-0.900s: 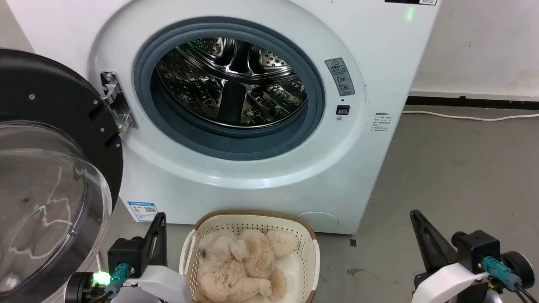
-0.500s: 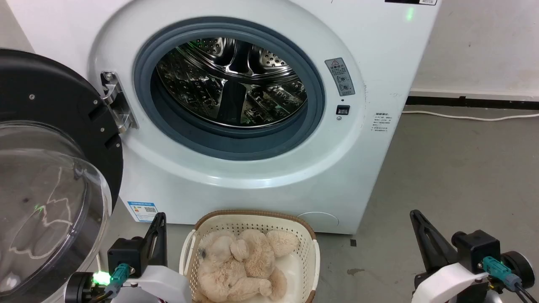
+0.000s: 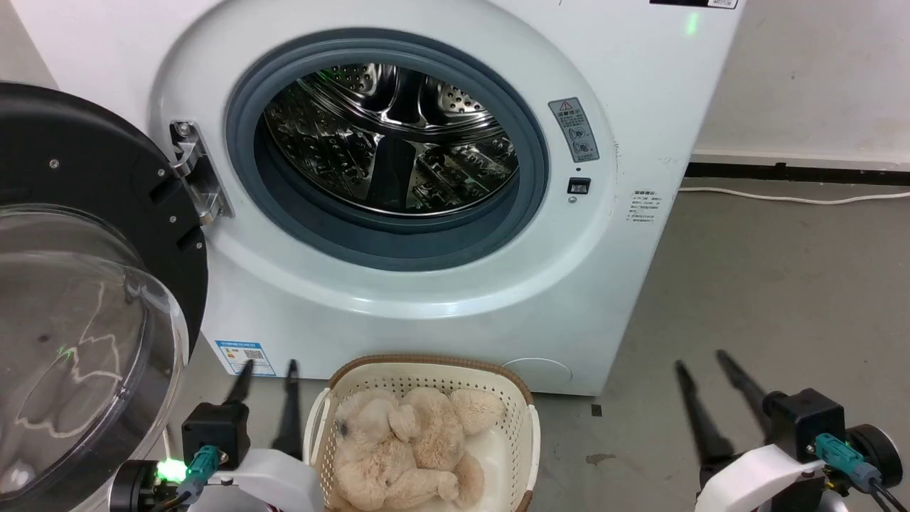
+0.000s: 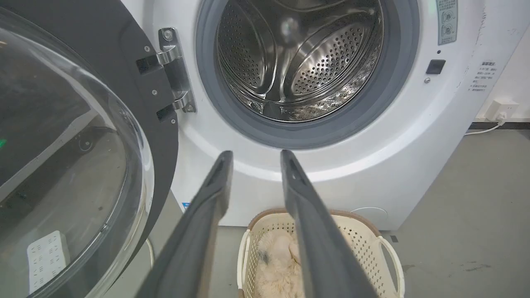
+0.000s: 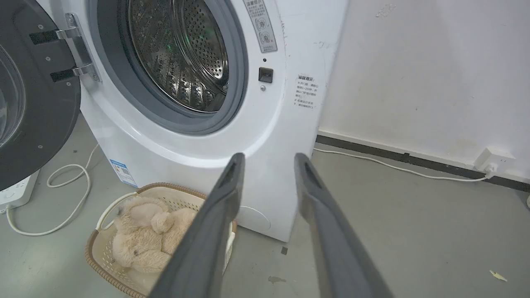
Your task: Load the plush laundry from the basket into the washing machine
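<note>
Nearest, the left hand (image 3: pixel 269 366) hangs low just beside the basket's left wall, its two fingers parted and holding nothing. The right hand (image 3: pixel 700 360) is well apart on the other side, over bare floor (image 3: pixel 782 284), likewise spread and empty. Between them the basket (image 3: pixel 426 360) stands on the floor, close up against the foot of the washing machine (image 3: pixel 640 107). The plush toy (image 3: pixel 409 448) lies curled inside it, covering most of its bottom, touched by neither hand. Beyond, the washer's round door (image 3: pixel 71 284) is swung wide open to the left on its hinge, and the grey rubber ring (image 3: pixel 398 245) frames a steel drum (image 3: pixel 391 142) with nothing in it. So the way in is ready, but the loading proper has not begun: the toy has yet to be gripped, lifted out of the basket and carried up through the opening into the drum.
</note>
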Available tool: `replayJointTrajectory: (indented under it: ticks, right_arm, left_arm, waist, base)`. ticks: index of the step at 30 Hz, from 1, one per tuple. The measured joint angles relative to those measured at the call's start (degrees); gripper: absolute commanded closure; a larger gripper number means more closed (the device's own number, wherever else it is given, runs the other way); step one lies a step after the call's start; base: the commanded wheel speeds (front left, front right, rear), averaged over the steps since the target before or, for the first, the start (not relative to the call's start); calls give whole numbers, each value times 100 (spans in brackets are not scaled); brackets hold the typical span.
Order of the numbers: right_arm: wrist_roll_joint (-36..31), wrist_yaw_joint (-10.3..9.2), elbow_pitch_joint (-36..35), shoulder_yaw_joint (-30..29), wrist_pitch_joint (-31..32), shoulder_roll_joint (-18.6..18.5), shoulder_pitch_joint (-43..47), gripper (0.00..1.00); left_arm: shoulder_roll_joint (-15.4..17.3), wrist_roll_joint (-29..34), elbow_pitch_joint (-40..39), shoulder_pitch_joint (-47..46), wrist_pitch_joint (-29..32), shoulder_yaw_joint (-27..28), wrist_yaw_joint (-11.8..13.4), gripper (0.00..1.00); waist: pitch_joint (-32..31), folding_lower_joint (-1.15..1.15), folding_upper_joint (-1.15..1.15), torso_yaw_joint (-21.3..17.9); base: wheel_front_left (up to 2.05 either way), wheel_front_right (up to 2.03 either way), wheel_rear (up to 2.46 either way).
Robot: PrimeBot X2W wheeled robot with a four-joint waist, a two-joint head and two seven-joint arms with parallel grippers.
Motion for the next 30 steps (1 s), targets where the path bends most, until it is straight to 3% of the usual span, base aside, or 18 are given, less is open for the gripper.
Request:
replayJointTrajectory:
  ticks: [18, 30]
  right_arm:
    - [129, 0, -36, -68, -156, -1, 14, 0]
    - [372, 0, -41, -104, -292, -1, 7, 0]
  left_arm:
    - [9, 7, 70, -3, -162, -353, 54, 0]
    - [7, -1, 733, -303, -237, -667, 52, 0]
  waist:
    - [100, 0, 0, -23]
    - [497, 0, 0, -197]
  base:
    - [0, 0, 0]
    - [0, 0, 0]
